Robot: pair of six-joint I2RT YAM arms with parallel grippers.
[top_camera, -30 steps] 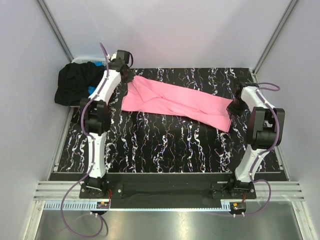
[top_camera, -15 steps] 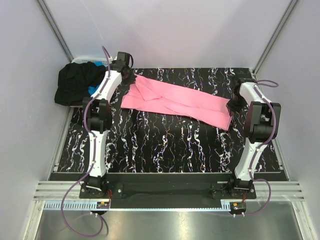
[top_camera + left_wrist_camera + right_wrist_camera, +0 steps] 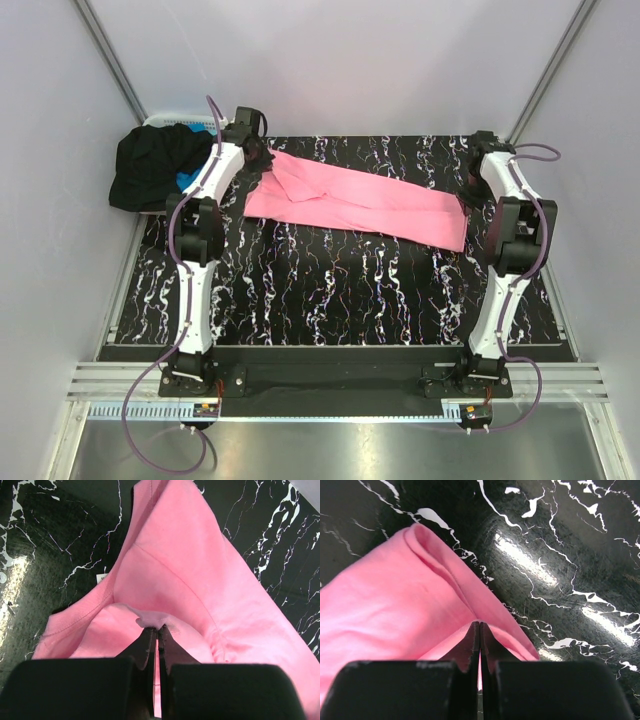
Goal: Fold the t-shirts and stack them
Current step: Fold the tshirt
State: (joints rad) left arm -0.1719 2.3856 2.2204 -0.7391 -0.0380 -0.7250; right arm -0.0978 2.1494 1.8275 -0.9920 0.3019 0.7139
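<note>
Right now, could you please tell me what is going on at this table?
Both arms are handling the pink t-shirt. The left pincer is shut on its left end and the right pincer on its right end, so the shirt is drawn out long across the far half of the table. The black t-shirt lies heaped over a white basket at the far left corner, with a bit of the blue t-shirt showing. Nothing is stacked yet.

Bright even overhead light, soft faint shadows, white glare streaks on the glossy table (image 3: 530, 575), wrist views' bottom edges blurred.
</note>
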